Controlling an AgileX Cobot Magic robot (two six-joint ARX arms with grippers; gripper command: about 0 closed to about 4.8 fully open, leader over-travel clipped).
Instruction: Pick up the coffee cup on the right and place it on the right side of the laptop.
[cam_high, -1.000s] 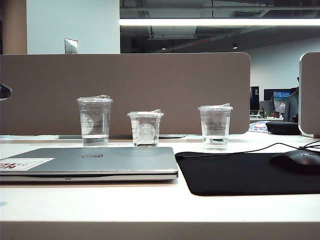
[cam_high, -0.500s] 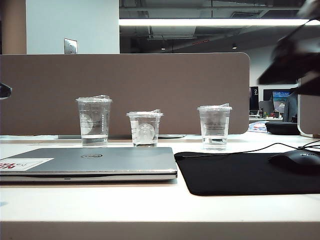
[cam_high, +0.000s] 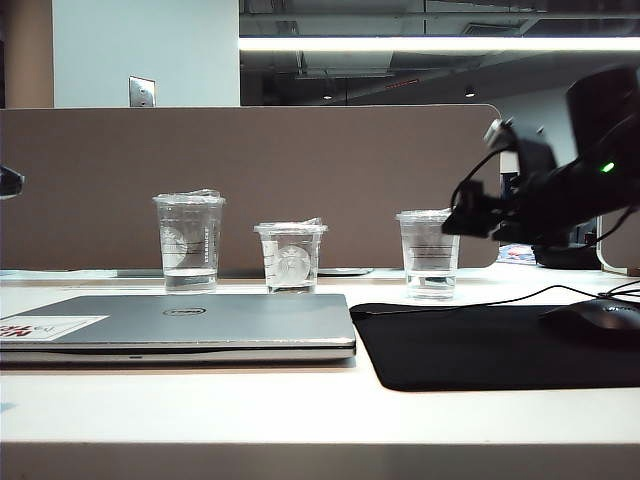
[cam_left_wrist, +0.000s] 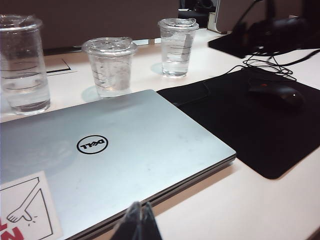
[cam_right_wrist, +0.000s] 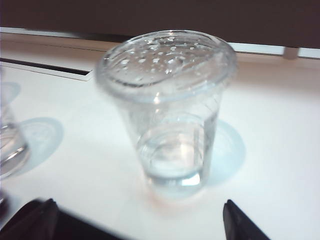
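I count three clear plastic cups standing in a row on the white table (cam_high: 200, 410), each with a little water in it. The tall cup (cam_high: 189, 242) is at the 9 o'clock end and has a round logo and some up-and-down print too small for me to read. The short cup (cam_high: 291, 256) in the middle has a round logo too. The coffee cup (cam_high: 431, 254) I need is at the 3 o'clock end, with a flat clear lid and ridge lines round its wall. It stands upright behind the black mouse pad (cam_high: 490, 345).

I see one laptop (cam_high: 185, 325), silver-grey and closed, lying flat in front of the tall and short cups. Its lid says DELL inside a ring. A white sticker with red letters sits at its 9 o'clock corner, but I cannot read the letters. One black mouse (cam_high: 592, 322) rests on the pad with its wire trailing away.

My right gripper (cam_right_wrist: 145, 220) is at 3 o'clock of the coffee cup, near it, with its fingers spread wide and nothing between them. My left gripper (cam_left_wrist: 138, 225) hangs over the near edge of the laptop, and it is closed on nothing.
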